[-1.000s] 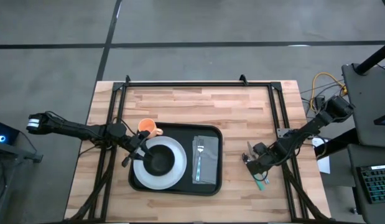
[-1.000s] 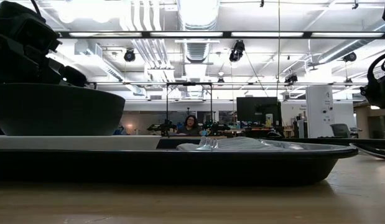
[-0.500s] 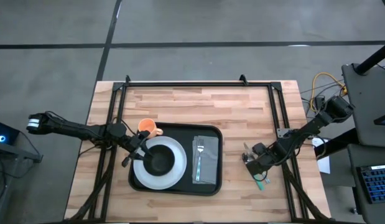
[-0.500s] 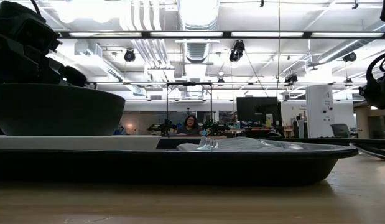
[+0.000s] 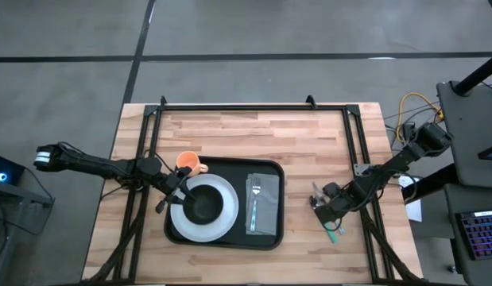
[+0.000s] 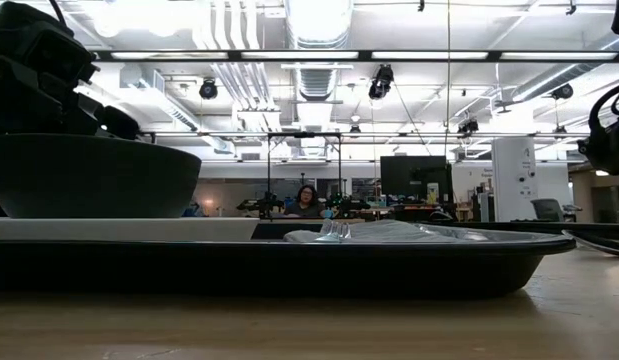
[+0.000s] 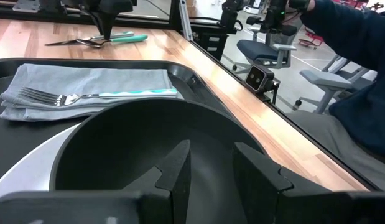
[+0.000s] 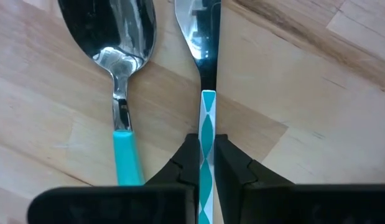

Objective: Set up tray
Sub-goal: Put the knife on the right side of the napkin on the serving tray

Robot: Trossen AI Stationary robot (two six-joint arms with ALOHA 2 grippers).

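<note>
One tray point(image 5: 265, 230) lies flat on the wooden table point(image 5: 253, 127), black, near the middle of the front half. On it: one white plate point(image 5: 222, 226), one dark bowl point(image 5: 203, 206) standing on that plate, one grey folded napkin point(image 5: 262, 208), and one fork point(image 7: 86, 96) with a teal-patterned handle lying along the napkin. One orange cup point(image 5: 188, 164) stands on the table touching or just beside the tray's far left corner; contact cannot be confirmed.

The left gripper point(image 7: 211, 163) is at the bowl. Its two fingers point(image 7: 176, 168) stand parted, with the near rim of the bowl beneath them and the bowl's hollow ahead; whether they touch the bowl cannot be told.

The right gripper point(image 8: 205, 167) is low over the table, well apart from the tray's right edge. Its two fingers point(image 8: 187, 158) are closed on the teal-and-white handle of one knife point(image 8: 204, 74), which lies between them. One spoon point(image 8: 120, 87) with a plain teal handle lies just beside the fingers, parallel to the knife, free.

One person point(image 6: 307, 200) sits in the room beyond the table.
</note>
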